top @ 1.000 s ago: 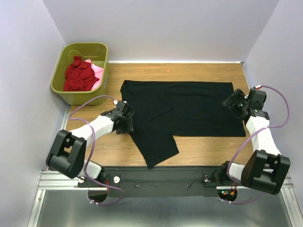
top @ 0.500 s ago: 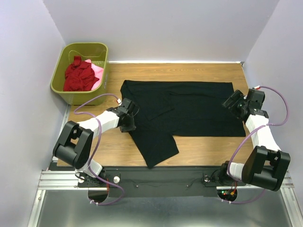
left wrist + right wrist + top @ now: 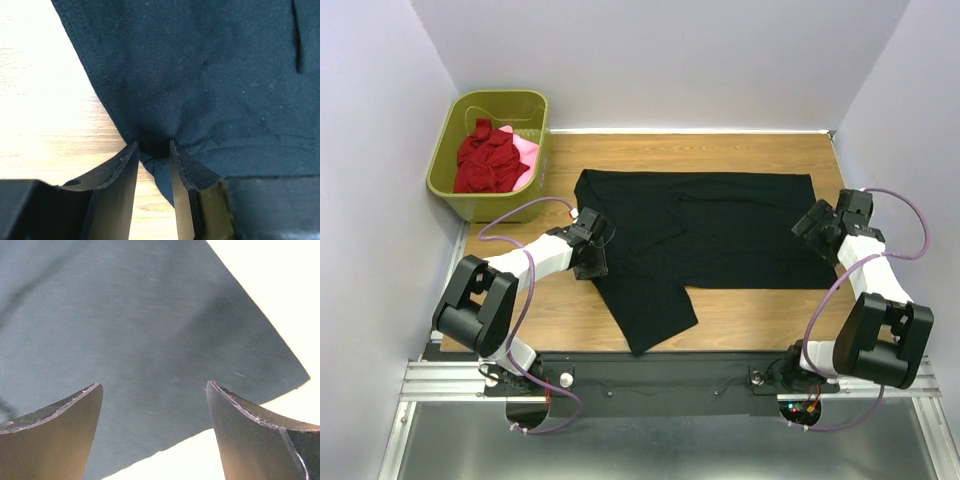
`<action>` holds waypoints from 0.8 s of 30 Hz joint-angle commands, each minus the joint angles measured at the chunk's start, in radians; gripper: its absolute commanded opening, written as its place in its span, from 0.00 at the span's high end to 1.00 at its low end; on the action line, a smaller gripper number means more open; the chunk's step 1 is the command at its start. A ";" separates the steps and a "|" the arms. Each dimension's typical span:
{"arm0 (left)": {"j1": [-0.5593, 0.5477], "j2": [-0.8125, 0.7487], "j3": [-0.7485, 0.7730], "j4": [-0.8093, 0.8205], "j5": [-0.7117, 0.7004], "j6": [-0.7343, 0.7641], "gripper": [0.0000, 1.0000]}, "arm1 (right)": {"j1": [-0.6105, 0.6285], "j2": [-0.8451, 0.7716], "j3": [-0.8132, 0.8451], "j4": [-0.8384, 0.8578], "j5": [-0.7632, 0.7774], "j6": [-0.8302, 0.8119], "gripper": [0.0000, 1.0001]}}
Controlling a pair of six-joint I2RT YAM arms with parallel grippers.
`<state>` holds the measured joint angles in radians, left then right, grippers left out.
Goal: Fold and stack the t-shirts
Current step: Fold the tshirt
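The large black t-shirt [image 3: 720,228] lies spread on the wooden table, one sleeve reaching toward the near edge. My left gripper [image 3: 597,252] is at its left edge, and in the left wrist view it [image 3: 154,148] is part open around a bunched fold of the black cloth [image 3: 200,75]. My right gripper [image 3: 812,222] is open at the shirt's right edge; in the right wrist view it [image 3: 154,386] hangs above a corner of the cloth [image 3: 150,325] with nothing between the fingers. The dark red shirt [image 3: 485,158] and the pink shirt [image 3: 525,150] lie crumpled in the basket.
The olive-green plastic basket [image 3: 449,185] stands at the table's far left corner. Grey walls close in the left, back and right sides. Bare wood [image 3: 750,310] shows along the near edge and left of the shirt.
My left gripper has stayed at the shirt's left edge and closed partway on the cloth. My right gripper has shifted slightly toward the right edge of the shirt.
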<state>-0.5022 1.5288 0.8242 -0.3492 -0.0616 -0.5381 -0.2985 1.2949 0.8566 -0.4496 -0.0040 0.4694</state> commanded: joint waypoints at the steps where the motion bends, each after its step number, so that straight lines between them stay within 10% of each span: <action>1: -0.001 0.036 -0.036 -0.059 -0.004 0.039 0.58 | 0.007 0.026 0.024 -0.130 0.176 -0.011 0.12; 16: -0.001 0.037 -0.062 -0.027 0.057 0.089 1.00 | -0.042 0.116 -0.019 -0.143 0.332 0.041 0.28; 24: -0.001 0.019 -0.062 -0.028 0.085 0.087 1.00 | -0.116 0.127 -0.051 -0.089 0.282 0.074 0.29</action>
<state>-0.4992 1.5276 0.8154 -0.3275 -0.0128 -0.4599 -0.3878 1.4261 0.8322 -0.5869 0.2829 0.5068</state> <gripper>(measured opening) 0.142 0.714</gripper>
